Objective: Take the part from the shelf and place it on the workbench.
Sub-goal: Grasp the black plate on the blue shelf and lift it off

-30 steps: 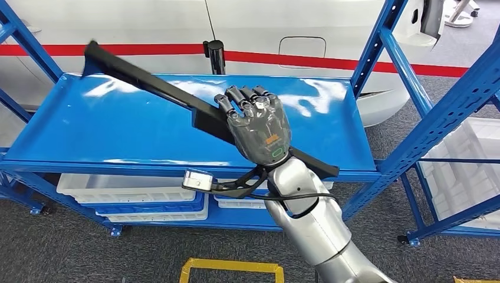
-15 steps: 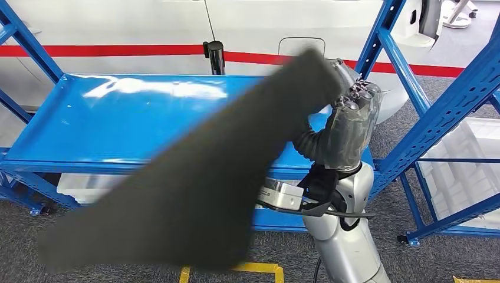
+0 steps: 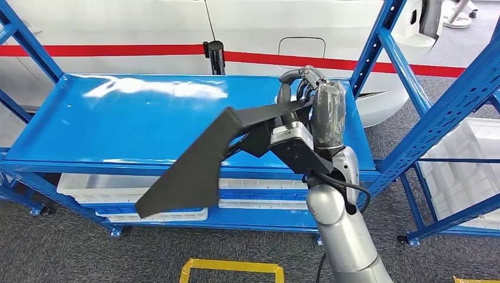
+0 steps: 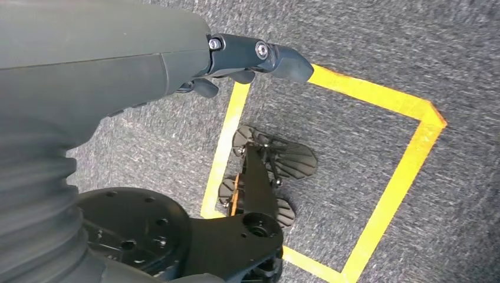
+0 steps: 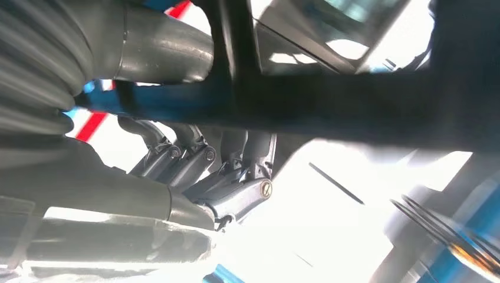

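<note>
You can see the long black part (image 3: 200, 159) has swung again since half a second ago: it was a big blur low in front of the blue shelf (image 3: 118, 127), and now it sits sharp and higher. The right robot hand (image 3: 309, 103) holds it tight partway along, above the shelf's right side. The part is flat and dark, thin by the hand and wide at its far end, which hangs past the shelf's front edge. No writing can be read. The left robot hand (image 4: 236, 59) hangs over the grey floor (image 4: 365, 53), away from the shelf; it is wide open.
</note>
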`<move>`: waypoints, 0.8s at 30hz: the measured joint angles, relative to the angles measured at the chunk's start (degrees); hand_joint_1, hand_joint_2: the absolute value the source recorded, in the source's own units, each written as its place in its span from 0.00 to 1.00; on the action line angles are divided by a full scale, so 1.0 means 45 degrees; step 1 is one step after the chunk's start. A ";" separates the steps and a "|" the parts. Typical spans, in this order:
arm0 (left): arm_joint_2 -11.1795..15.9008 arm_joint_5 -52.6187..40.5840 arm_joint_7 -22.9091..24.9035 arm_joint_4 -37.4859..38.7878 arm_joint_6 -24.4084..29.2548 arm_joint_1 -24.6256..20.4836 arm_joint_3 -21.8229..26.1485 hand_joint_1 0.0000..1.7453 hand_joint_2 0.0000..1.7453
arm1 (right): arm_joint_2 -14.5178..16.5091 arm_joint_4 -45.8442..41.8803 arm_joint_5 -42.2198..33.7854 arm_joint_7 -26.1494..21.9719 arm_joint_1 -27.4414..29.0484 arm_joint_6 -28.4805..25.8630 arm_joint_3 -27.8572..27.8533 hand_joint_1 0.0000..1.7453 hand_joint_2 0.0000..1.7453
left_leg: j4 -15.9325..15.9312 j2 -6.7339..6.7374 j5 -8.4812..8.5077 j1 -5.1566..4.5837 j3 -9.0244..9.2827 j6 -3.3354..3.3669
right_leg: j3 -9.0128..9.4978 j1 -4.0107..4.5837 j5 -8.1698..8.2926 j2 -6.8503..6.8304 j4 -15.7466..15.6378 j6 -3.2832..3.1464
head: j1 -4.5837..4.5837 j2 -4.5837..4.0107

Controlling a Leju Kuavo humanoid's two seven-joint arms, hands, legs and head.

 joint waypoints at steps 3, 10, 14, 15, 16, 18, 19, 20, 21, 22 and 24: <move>-0.0002 -0.0047 -0.0004 0.0000 -0.0140 0.0090 0.0024 0.00 1.00 | -0.0058 0.0897 0.0278 0.0021 -0.0098 0.0036 -0.0134 1.00 1.00 | 0.0050 0.0000 -0.0025 -0.0016 -0.0018 0.0044 | 0.0001 -0.0021 0.0002 -0.0001 0.0000 0.0010 | -0.0001 0.0000; -0.0038 -0.0135 -0.0001 0.0001 -0.0180 0.0115 0.0050 0.00 1.00 | -0.0141 0.1701 0.0628 0.0144 -0.0424 0.0038 -0.0279 1.00 1.00 | -0.0100 0.0034 0.0031 0.0009 0.0137 0.0403 | 0.0019 -0.0002 -0.0152 -0.0022 0.0108 0.0220 | 0.0010 0.0000; -0.0104 -0.0296 -0.0016 0.0000 -0.0237 0.0102 0.0050 0.00 1.00 | -0.0285 0.1951 0.0934 0.0305 -0.0539 0.0036 -0.0302 1.00 1.00 | -0.0326 0.0071 0.0229 0.0034 0.0231 0.0600 | -0.1294 -0.0009 -0.1556 -0.0057 0.2958 0.0018 | 0.0060 0.0000; -0.0109 -0.0353 -0.0026 0.0001 -0.0248 0.0106 0.0050 0.00 1.00 | -0.0345 0.2045 0.1031 0.0347 -0.0545 0.0029 -0.0305 1.00 1.00 | -0.0321 0.0070 0.0235 0.0030 0.0204 0.0592 | -0.1584 -0.0030 -0.1754 -0.0057 0.3593 0.0053 | 0.0059 0.0000; -0.0115 -0.0407 -0.0038 0.0001 -0.0264 0.0111 0.0050 0.00 1.00 | -0.0400 0.2142 0.1110 0.0372 -0.0556 0.0013 -0.0306 1.00 1.00 | -0.0312 0.0069 0.0243 0.0030 0.0180 0.0579 | -0.1645 -0.0058 -0.1746 -0.0060 0.3775 0.0142 | 0.0062 0.0000; -0.0128 -0.0504 -0.0067 0.0001 -0.0301 0.0110 0.0050 0.00 1.00 | -0.0486 0.2321 0.1206 0.0387 -0.0616 -0.0029 -0.0308 1.00 1.00 | -0.0259 0.0059 0.0255 0.0040 0.0138 0.0530 | -0.0974 -0.0133 -0.1219 -0.0075 0.2624 0.0389 | 0.0064 0.0000; -0.0134 -0.0544 -0.0084 -0.0001 -0.0324 0.0098 0.0049 0.00 1.00 | -0.0515 0.2393 0.1221 0.0386 -0.0669 -0.0049 -0.0308 1.00 1.00 | -0.0191 0.0051 0.0243 0.0030 0.0087 0.0469 | -0.0413 -0.0181 -0.0921 -0.0094 0.1646 0.0475 | 0.0072 0.0000; -0.0138 -0.0573 -0.0102 -0.0002 -0.0341 0.0077 0.0047 0.00 1.00 | -0.0537 0.2457 0.1234 0.0375 -0.0724 -0.0063 -0.0306 1.00 1.00 | -0.0113 0.0038 0.0229 0.0014 0.0024 0.0389 | 0.0008 -0.0177 -0.0648 -0.0092 0.0951 0.0495 | 0.0067 0.0000; -0.0141 -0.0589 -0.0119 -0.0004 -0.0353 0.0052 0.0046 0.00 1.00 | -0.0563 0.2511 0.1243 0.0359 -0.0785 -0.0089 -0.0306 1.00 1.00 | -0.0004 0.0026 0.0210 -0.0015 -0.0042 0.0298 | 0.0253 -0.0171 -0.0512 -0.0088 0.0485 0.0468 | 0.0074 0.0000; -0.0140 -0.0600 -0.0135 -0.0005 -0.0358 0.0021 0.0046 0.00 1.00 | -0.0585 0.2554 0.1253 0.0340 -0.0841 -0.0117 -0.0306 1.00 1.00 | 0.0091 0.0013 0.0202 -0.0042 -0.0114 0.0213 | 0.0307 -0.0150 -0.0458 -0.0070 0.0355 0.0405 | 0.0068 0.0000; -0.0135 -0.0584 -0.0155 -0.0005 -0.0363 -0.0041 0.0046 0.00 1.00 | -0.0623 0.2625 0.1263 0.0305 -0.0933 -0.0171 -0.0308 1.00 1.00 | 0.0233 0.0002 0.0198 -0.0007 -0.0232 0.0092 | 0.0167 -0.0184 -0.0407 -0.0040 0.0405 0.0258 | 0.0044 0.0000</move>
